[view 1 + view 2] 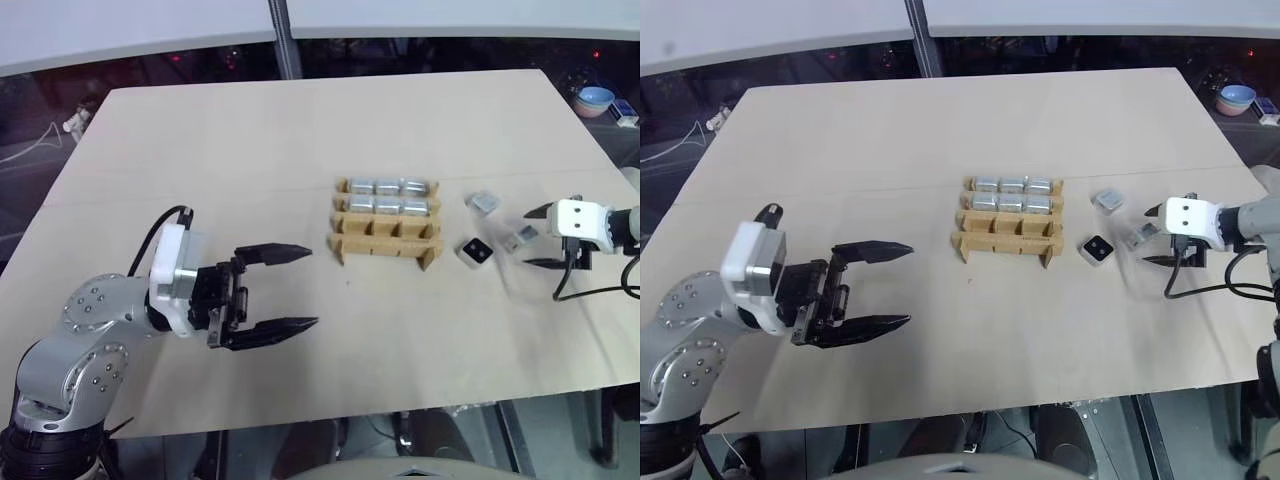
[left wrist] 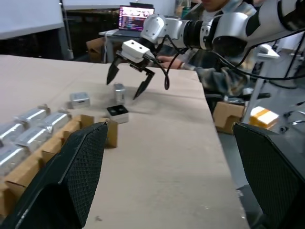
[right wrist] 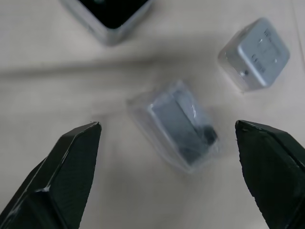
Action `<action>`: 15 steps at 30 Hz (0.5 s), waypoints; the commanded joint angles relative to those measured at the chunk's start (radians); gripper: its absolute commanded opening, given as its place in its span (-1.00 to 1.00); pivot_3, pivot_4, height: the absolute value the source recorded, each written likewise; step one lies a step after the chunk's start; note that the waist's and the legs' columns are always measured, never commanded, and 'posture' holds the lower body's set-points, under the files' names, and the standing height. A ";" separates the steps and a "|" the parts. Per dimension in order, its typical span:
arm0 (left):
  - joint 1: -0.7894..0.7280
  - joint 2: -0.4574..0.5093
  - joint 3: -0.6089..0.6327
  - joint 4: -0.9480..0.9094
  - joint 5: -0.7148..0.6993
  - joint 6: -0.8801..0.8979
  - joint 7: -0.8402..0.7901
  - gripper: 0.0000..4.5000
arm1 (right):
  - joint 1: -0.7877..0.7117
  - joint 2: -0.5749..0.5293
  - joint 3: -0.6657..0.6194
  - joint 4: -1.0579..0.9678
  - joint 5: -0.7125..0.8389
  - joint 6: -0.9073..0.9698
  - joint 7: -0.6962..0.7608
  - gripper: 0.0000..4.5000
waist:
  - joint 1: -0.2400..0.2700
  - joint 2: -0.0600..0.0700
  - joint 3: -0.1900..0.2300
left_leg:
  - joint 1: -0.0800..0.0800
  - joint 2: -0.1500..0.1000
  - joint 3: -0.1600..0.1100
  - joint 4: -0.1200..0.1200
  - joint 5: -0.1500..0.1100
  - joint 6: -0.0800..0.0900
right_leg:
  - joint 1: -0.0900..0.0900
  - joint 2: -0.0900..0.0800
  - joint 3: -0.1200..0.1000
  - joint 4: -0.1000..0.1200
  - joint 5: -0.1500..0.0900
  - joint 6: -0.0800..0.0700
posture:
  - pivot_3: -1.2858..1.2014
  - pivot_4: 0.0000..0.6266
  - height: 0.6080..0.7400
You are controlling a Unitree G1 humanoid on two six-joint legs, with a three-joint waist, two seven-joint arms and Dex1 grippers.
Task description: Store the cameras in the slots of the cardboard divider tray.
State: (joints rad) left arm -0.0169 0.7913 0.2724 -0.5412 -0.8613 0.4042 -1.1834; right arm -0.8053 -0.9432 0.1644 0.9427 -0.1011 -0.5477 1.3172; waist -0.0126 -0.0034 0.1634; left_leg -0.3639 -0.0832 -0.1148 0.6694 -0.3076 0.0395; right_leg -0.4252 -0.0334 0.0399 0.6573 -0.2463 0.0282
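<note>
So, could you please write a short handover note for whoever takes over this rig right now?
Left gripper: open, empty, hovering over bare table left of the cardboard divider tray.
Right gripper: open, empty, poised above the loose camera that looks wrapped in clear film.
Done: six cameras fill the tray's two far rows.
Left: the near row's three slots are empty. Three cameras lie loose to the tray's right: the wrapped one, one with its black face up, one silver.
</note>
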 commanded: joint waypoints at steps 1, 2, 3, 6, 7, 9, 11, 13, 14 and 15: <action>0.020 -0.004 0.035 -0.038 0.004 -0.026 0.020 0.92 | -0.050 -0.004 0.004 0.055 -0.023 -0.055 -0.002 1.00 | 0.000 0.000 0.000 | 0.000 0.000 0.000 0.000 0.000 0.000 | 0.000 0.000 0.000 0.000 0.000 0.000 | 0.03 -0.52 1.00; 0.024 -0.005 0.036 -0.039 0.003 -0.029 0.025 0.92 | -0.061 -0.002 0.006 0.070 -0.028 -0.063 -0.005 1.00 | 0.000 0.000 0.000 | 0.000 0.000 0.000 0.000 0.000 0.000 | 0.000 0.000 0.000 0.000 0.000 0.000 | 0.03 -0.52 1.00; 0.028 -0.006 0.038 -0.041 0.004 -0.032 0.029 0.92 | -0.069 0.000 0.008 0.081 -0.031 -0.069 -0.005 1.00 | 0.000 0.000 0.000 | 0.000 0.000 0.000 0.000 0.000 0.000 | 0.000 0.000 0.000 0.000 0.000 0.000 | 0.03 -0.52 1.00; 0.039 -0.005 0.041 -0.043 0.005 -0.040 0.033 1.00 | -0.083 0.007 0.013 0.105 -0.035 -0.086 0.002 0.65 | 0.000 0.000 0.000 | 0.000 0.000 0.000 0.000 0.000 0.000 | 0.000 0.000 0.001 0.000 0.000 0.000 | 0.03 -0.52 1.00; 0.044 -0.004 0.043 -0.043 0.007 -0.044 0.036 1.00 | -0.088 0.013 0.014 0.111 -0.038 -0.094 0.002 0.49 | 0.000 0.000 0.000 | 0.000 0.000 0.000 0.000 0.000 0.000 | 0.000 0.000 0.000 0.000 0.000 0.000 | 0.03 -0.52 1.00; 0.051 -0.004 0.046 -0.045 0.010 -0.050 0.040 1.00 | -0.095 0.024 0.014 0.119 -0.041 -0.104 0.001 0.00 | -0.002 0.000 0.000 | 0.000 0.000 0.000 0.000 0.000 0.000 | 0.000 0.000 0.000 0.001 0.000 0.000 | 0.03 -0.52 1.00; 0.060 -0.003 0.051 -0.050 0.008 -0.053 0.044 1.00 | -0.101 0.029 0.016 0.128 -0.047 -0.108 0.000 -0.42 | -0.004 0.000 0.000 | 0.000 0.000 0.001 0.000 0.000 0.000 | 0.000 0.000 0.001 0.001 0.000 0.000 | 0.03 -0.52 1.00; 0.068 -0.003 0.058 -0.054 0.007 -0.054 0.051 1.00 | -0.104 0.033 0.014 0.132 -0.048 -0.110 0.001 -0.68 | -0.009 -0.001 -0.001 | 0.001 0.000 0.001 0.000 0.000 0.000 | 0.000 0.000 0.001 0.001 0.000 0.000 | 0.03 -0.52 1.00; 0.072 -0.002 0.061 -0.055 0.006 -0.055 0.052 1.00 | -0.103 0.032 0.015 0.131 -0.048 -0.113 0.006 -0.73 | -0.009 -0.001 -0.001 | 0.001 0.000 0.002 0.001 0.000 0.000 | 0.000 0.000 0.002 0.002 0.000 0.000 | 0.03 -0.52 1.00; 0.074 -0.002 0.063 -0.055 0.006 -0.056 0.053 1.00 | -0.102 0.030 0.015 0.129 -0.048 -0.115 0.011 -0.73 | -0.009 -0.001 -0.001 | 0.002 0.000 0.003 0.001 0.000 0.000 | 0.000 0.000 0.003 0.003 0.000 0.000 | 0.03 -0.52 1.00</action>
State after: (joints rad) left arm 0.0499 0.7897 0.3075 -0.5681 -0.8473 0.3640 -1.1323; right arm -0.8929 -0.9134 0.1827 1.0765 -0.1483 -0.6461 1.3216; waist -0.0211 -0.0043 0.1627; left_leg -0.3617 -0.0830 -0.1120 0.6706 -0.3075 0.0394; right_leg -0.4250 -0.0329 0.0425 0.6608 -0.2461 0.0281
